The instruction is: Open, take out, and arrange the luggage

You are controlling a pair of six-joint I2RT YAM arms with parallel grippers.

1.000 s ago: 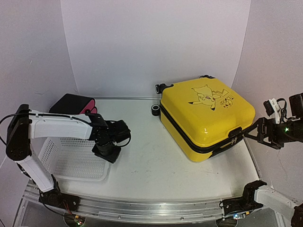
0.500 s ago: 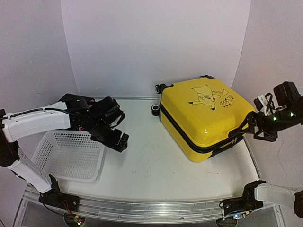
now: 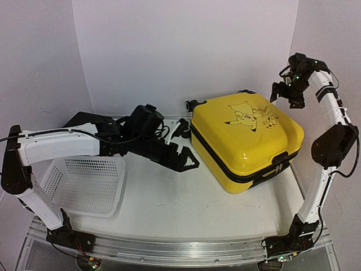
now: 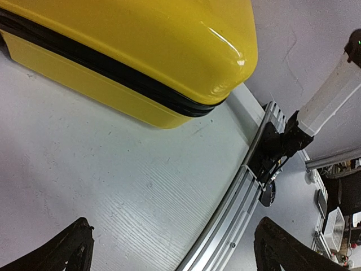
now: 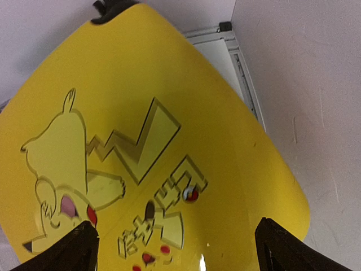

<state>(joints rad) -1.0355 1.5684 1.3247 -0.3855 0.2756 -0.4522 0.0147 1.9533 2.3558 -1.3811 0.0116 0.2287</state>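
Top external: a closed yellow hard-shell suitcase (image 3: 245,141) lies flat at the right rear of the table (image 3: 169,197), with both grippers spread wide and empty.
Its lid faces up and bears a black cartoon drawing, a black zipper band rings the side, and black wheels sit at the far edge. The left gripper (image 3: 185,161) hovers just left of it, and the right gripper (image 3: 286,95) hangs high over its far right corner. A white mesh basket (image 3: 84,186) sits front left. Left wrist: fingers far apart above bare tabletop, with the suitcase's glossy rounded corner ahead, clear of them. Right wrist: fingers wide above the lid's outlined cartoon with red spots, not touching.
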